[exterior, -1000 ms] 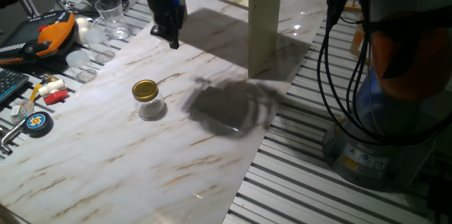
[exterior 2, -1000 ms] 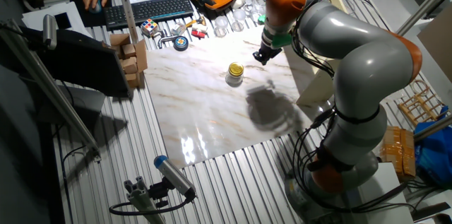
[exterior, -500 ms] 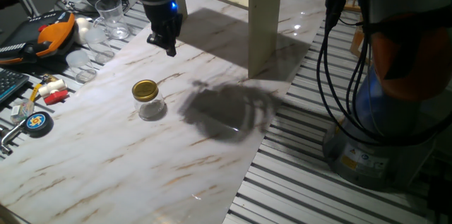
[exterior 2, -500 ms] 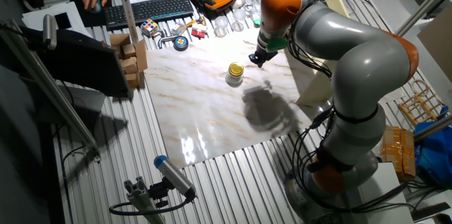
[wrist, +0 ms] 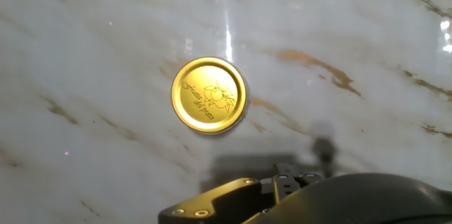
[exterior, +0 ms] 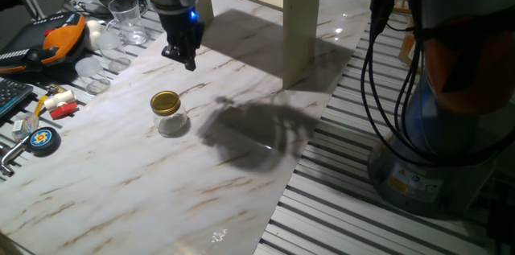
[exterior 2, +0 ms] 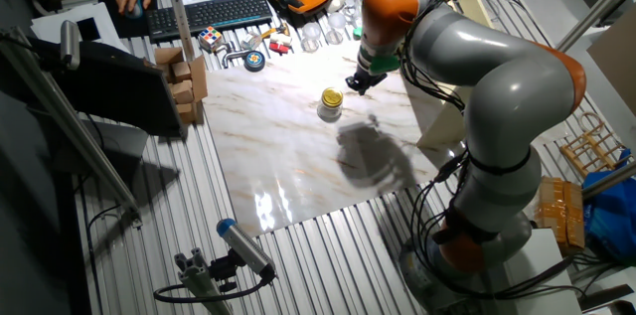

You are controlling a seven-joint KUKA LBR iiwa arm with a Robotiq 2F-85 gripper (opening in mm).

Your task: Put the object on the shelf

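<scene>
The small clear glass jar with a gold lid (exterior: 166, 112) stands upright on the marble tabletop (exterior: 145, 183). It also shows in the other fixed view (exterior 2: 331, 103), and its lid (wrist: 209, 95) sits a little left of centre in the hand view. My gripper (exterior: 187, 59) hangs above the table, behind and slightly right of the jar, apart from it; it also shows in the other fixed view (exterior 2: 356, 83). Its fingers look narrow and dark, and I cannot tell how they stand. The cream shelf's upright panel (exterior: 302, 22) stands at the back right.
A lidless drinking glass (exterior: 126, 15), an orange device (exterior: 60, 36), small lids and tools, and a round blue disc (exterior: 42, 139) crowd the table's left edge. A keyboard (exterior 2: 214, 12) lies beyond it. The arm's base and cables (exterior: 434, 126) stand at the right.
My gripper has moved left and toward the jar, a little lower over the table. The arm's shadow on the table shifted with it. The jar has not moved.
</scene>
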